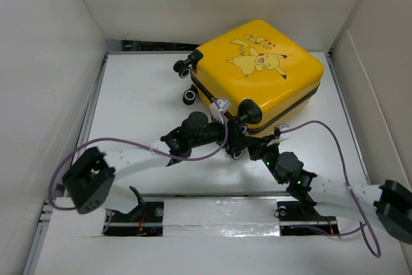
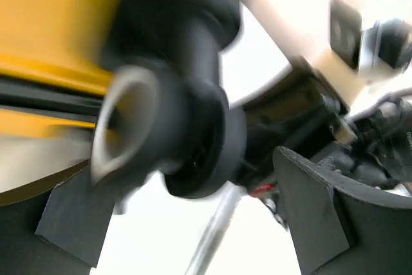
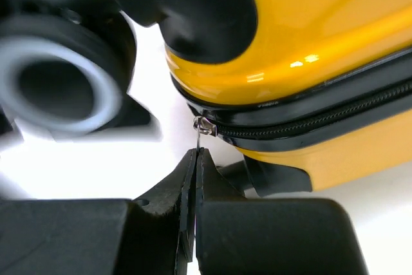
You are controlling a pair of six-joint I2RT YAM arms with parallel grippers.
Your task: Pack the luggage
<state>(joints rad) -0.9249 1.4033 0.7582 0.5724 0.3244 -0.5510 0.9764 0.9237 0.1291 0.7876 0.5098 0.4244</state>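
Your luggage [image 1: 257,72] is lying flat and closed, toward the far right corner of the table [image 1: 135,94]. Your left gripper [image 2: 190,214] has jaws spread wide, with a black wheel [image 2: 167,140] between them. The right gripper [image 3: 195,159] is pressed together, pinching the zipper pull [image 3: 202,134].

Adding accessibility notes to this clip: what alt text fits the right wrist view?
The right gripper, shut, pinches the zipper pull at a corner of the yellow luggage. A blurred wheel fills the left.
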